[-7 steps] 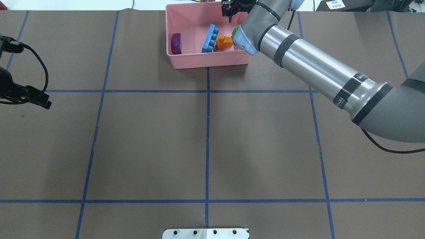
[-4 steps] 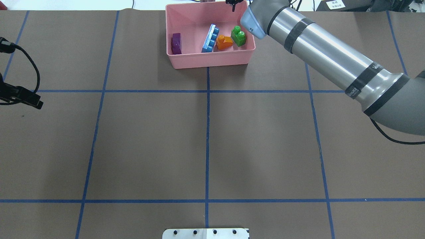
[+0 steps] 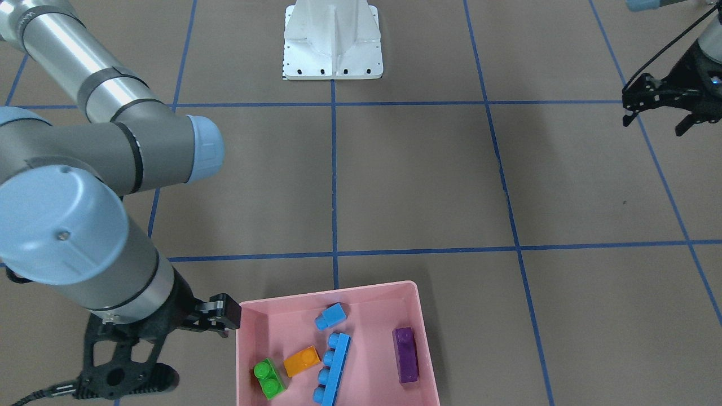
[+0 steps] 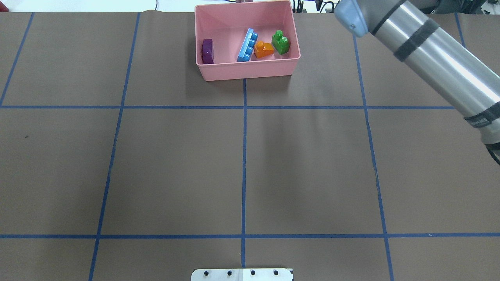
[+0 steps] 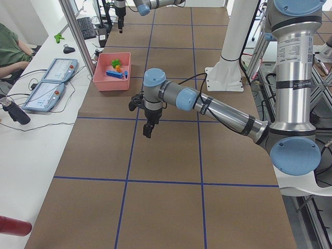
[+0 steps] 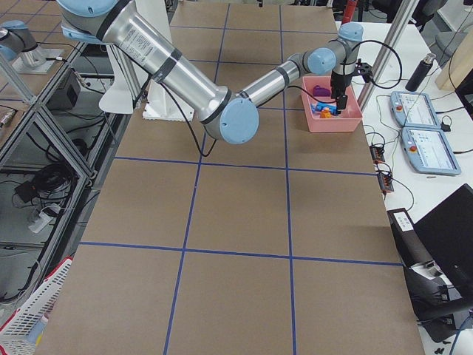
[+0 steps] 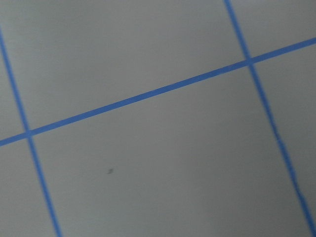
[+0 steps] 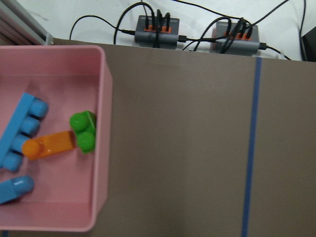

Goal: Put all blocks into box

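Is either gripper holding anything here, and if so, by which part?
No block is held: all five blocks lie in the box. The left gripper hangs open and empty; on the right gripper the jaws cannot be made out.

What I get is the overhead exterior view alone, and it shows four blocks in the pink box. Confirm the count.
Observer: Five. A small blue block lies close to the robot-side wall of the box, which hides it from you. The others are the purple block, long blue block, orange block and green block.
Operator: Report the left gripper.
Observer: The left gripper hangs open and empty over the table, far from the box.
Operator: Now the right one.
Observer: The right gripper is outside the box, on the green block's side. I cannot tell whether it is open or shut.
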`<state>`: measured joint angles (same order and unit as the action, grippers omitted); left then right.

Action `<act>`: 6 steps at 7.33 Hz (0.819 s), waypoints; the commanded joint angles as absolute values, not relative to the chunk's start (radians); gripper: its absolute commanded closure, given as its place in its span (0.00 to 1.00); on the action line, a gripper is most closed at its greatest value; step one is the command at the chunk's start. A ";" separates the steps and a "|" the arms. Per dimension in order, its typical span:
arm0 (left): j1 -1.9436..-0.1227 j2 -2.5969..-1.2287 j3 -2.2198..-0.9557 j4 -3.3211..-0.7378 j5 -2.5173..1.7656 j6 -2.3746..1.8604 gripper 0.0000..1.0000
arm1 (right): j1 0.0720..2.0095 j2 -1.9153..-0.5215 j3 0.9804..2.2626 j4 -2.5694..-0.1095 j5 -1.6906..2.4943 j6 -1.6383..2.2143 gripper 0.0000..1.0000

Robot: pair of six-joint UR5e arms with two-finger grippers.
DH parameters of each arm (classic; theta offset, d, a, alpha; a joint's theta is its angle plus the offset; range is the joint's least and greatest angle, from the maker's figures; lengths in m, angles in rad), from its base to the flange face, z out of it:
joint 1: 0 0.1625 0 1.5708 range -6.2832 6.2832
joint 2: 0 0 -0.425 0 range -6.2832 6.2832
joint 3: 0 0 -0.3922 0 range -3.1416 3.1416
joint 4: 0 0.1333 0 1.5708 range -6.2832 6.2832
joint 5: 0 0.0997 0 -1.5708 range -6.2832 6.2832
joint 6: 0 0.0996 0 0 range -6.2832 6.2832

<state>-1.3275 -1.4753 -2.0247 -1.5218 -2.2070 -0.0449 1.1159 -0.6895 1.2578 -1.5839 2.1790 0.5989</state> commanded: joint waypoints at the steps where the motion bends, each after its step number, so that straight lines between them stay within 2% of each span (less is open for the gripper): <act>1: -1.434 -1.323 -1.955 -1.534 -2.200 0.080 0.00 | 1.254 -0.945 1.464 -1.611 2.281 0.383 0.00; 2: -1.541 -1.330 -1.927 -1.587 -2.209 0.092 0.00 | 1.297 -1.079 1.568 -1.623 2.295 0.285 0.00; 4: -1.563 -1.313 -1.908 -1.618 -2.300 0.159 0.00 | 1.347 -1.347 1.765 -1.624 2.296 0.166 0.00; 6: -1.568 -1.310 -1.911 -1.614 -2.350 0.118 0.00 | 1.399 -1.574 1.880 -1.614 2.309 0.067 0.00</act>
<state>-1.5630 -1.3129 -1.9105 -1.6133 -2.3221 0.1388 1.3604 -1.4292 1.8035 -1.6192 2.3048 0.1447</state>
